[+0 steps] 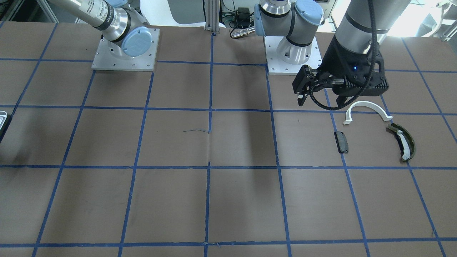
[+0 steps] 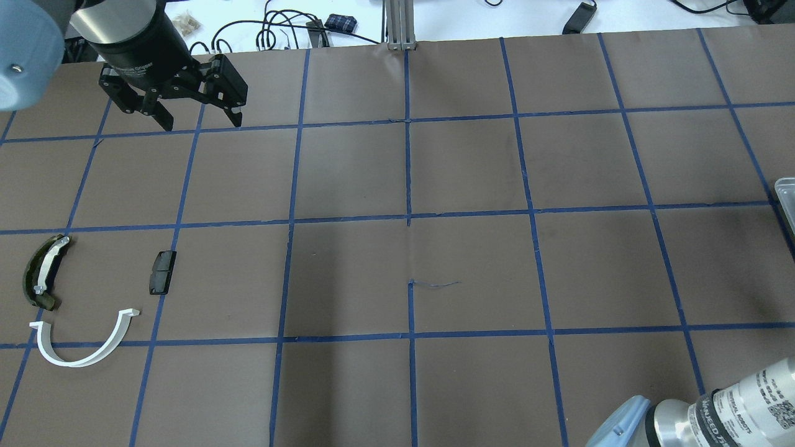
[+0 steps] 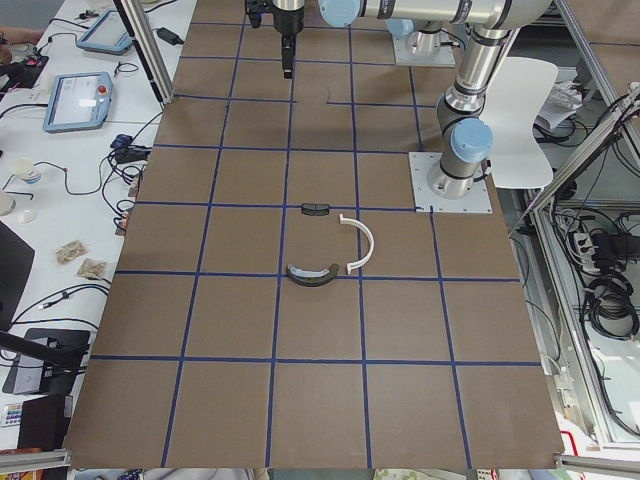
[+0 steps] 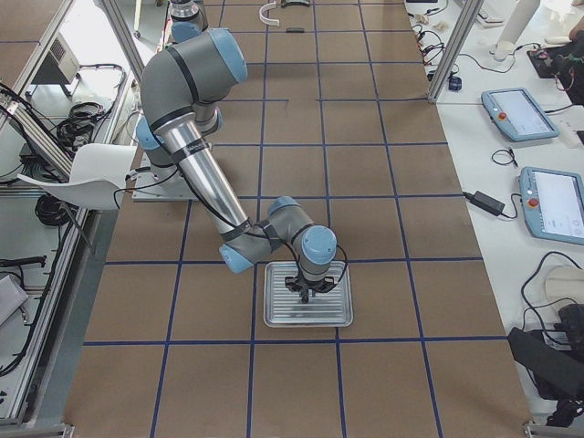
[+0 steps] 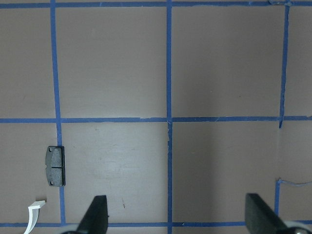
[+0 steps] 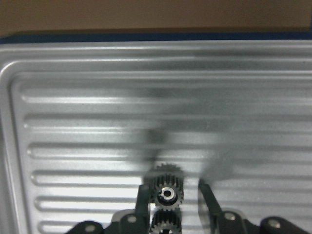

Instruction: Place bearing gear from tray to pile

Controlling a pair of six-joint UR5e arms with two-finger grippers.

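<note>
The bearing gear, a small dark toothed wheel with a shiny centre, lies in the ribbed metal tray. My right gripper is open and low over the tray, its fingers on either side of the gear; the left finger is against the gear and the right finger stands apart from it. The pile lies far off: a white half-ring arc, an olive-green curved piece and a small black block. My left gripper is open and empty, hovering beyond the pile.
The brown table carries a blue tape grid. Only a sliver of the tray shows in the overhead view, at the picture's right edge. Both arm bases stand at the robot's edge. Cables and tablets lie past the far edge.
</note>
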